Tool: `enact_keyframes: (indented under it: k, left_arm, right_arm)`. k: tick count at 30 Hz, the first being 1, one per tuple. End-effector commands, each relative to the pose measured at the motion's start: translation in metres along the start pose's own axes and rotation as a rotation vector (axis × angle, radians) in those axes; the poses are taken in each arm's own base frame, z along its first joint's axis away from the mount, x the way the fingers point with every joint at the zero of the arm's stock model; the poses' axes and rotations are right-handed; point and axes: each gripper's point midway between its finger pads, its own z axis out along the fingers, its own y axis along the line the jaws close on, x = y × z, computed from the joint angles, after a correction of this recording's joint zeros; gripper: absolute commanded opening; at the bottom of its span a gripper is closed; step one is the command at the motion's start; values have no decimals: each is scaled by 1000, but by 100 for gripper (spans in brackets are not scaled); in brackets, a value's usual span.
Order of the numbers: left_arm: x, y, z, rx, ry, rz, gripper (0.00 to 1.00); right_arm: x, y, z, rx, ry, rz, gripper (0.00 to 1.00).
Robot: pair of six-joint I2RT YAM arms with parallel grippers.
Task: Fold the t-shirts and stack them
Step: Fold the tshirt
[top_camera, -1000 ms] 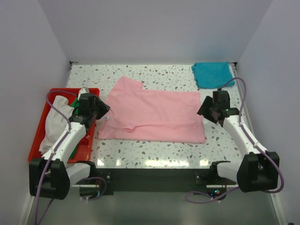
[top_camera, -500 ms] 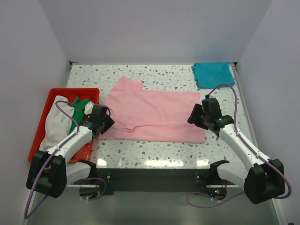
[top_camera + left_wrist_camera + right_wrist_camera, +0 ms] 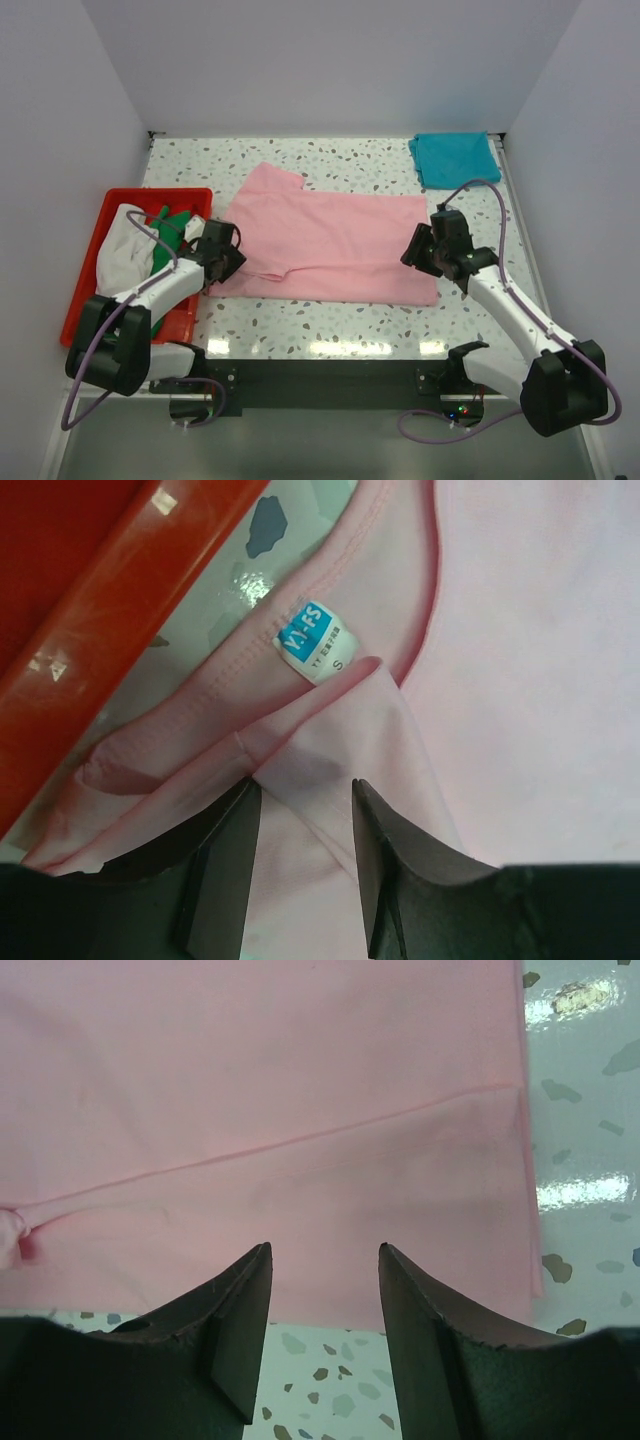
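Pink cloth is the trouble: the light pink t-shirt lies spread over the middle of the tabletop, already doubled in places, with a loose ridge of layers by its neck label; the left gripper straddles that ridge at the shirt's left end, fingers apart and gripping nothing yet; the right gripper hangs over the shirt's right end by the near hem, fingers likewise apart and empty. If the left fingers close here, I judge they could catch only the top flap or the collar band, so the lower layer would stay behind and the fold would open; the red tray at the left edge sits just beside that gripper and could be knocked. On the right, closing too close to the hem may miss the cloth or take a single layer; uneven lifts would skew the shirt. The teal t-shirt lies folded at the far right corner; the white t-shirt and green t-shirt wait in the tray.
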Motion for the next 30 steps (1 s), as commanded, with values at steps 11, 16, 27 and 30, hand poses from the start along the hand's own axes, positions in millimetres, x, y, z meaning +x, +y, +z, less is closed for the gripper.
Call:
enact_keyframes:
  k: [11, 16, 27, 30]
  left_arm:
    - [-22, -39, 3, 90, -63, -21, 20]
    - [-21, -46, 7, 108, -51, -1, 2]
    - [-36, -77, 6, 166, -59, 7, 0]
    - [-38, -84, 9, 170, -55, 5, 0]
  right_arm:
    - [-7, 8, -8, -46, -41, 10, 49]
    - [-8, 9, -9, -47, -46, 8, 49]
    - [-19, 10, -5, -19, -59, -9, 49]
    - [-25, 12, -2, -15, -68, -19, 49]
